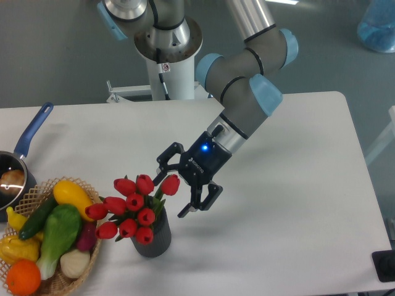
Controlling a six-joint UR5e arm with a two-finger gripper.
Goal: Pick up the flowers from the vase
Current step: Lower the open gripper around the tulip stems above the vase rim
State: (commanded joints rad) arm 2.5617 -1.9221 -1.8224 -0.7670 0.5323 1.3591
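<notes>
Standing upright in the vase (152, 237) near the front of the table (290, 203), the flowers (134, 207) rest just right of the basket (62, 274) of produce. The gripper (174, 190) hangs open at the right edge of the bunch, 1 finger near the rightmost bloom, gripping nothing. The bunch looks light, soft and easily crushed; the heads would probably bruise or slip. Judged best hold: the tied green stems below the blooms, above the vase mouth, with moderate force. The vase may lift or tip if stems bind
</notes>
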